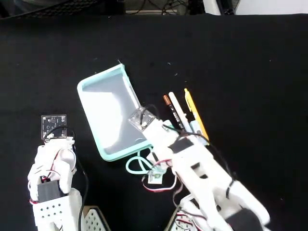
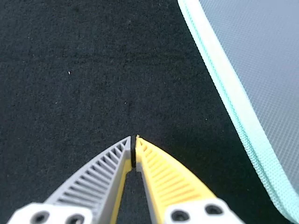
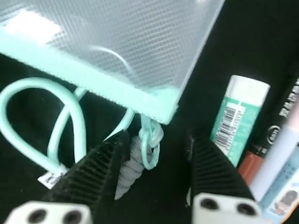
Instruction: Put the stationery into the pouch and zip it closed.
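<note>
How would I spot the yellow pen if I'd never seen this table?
Find the mint-edged pouch in the middle of the black table. Beside it lies a row of pens. The yellow pen is farthest from the pouch and the only yellow one.

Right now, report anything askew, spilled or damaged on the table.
Nothing spilled or damaged. The pouch lies slanted, the pens lie outside it, and the right pincer stands open at its zipper pull.

1. Translucent, mint-edged flat pouch (image 1: 108, 113): plastic with a fine grid texture and a slight sheen.
2. Black table cover (image 1: 240, 57): matt, felt-like cloth.
3. Mint cord loop (image 3: 65, 121): smooth, glossy.
4. Left gripper (image 2: 133, 140): ribbed matt plastic.
</note>
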You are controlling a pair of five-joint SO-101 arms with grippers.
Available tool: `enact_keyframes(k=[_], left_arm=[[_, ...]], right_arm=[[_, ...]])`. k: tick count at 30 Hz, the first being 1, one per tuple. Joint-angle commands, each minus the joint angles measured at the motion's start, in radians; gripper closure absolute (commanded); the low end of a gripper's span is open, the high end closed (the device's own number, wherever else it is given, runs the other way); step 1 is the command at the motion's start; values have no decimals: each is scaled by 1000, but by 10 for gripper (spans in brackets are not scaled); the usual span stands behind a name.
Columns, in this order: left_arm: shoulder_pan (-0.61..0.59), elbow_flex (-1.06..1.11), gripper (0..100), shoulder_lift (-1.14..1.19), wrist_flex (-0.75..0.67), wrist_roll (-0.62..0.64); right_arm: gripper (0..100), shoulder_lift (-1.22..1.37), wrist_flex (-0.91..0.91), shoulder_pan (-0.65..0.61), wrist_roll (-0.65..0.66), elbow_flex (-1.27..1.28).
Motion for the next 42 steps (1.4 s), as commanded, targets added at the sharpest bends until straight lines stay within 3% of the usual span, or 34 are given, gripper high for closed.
enact_keyframes(k=[1, 6, 15, 21, 26, 30, 36, 42], left_arm=[[-4, 15, 963, 0, -15, 9], [-4, 15, 963, 0, -15, 9], [-4, 15, 963, 0, -15, 9], [-4, 15, 963, 0, -15, 9], [-4, 15, 963, 0, -15, 9], [-4, 15, 963, 0, -15, 9], [-4, 15, 963, 0, -14, 9], [-4, 15, 963, 0, -14, 9]], right_arm=[[832, 97, -9, -5, -6, -85], [991, 160, -15, -3, -6, -153], [963, -48, -6, -6, -6, -168], [743, -48, -31, -8, -6, -209], [740, 38, -26, -8, -6, -271], [743, 58, 117, -11, -6, -272], [872, 61, 221, -2, -6, -265], [879, 65, 325, -3, -5, -257]])
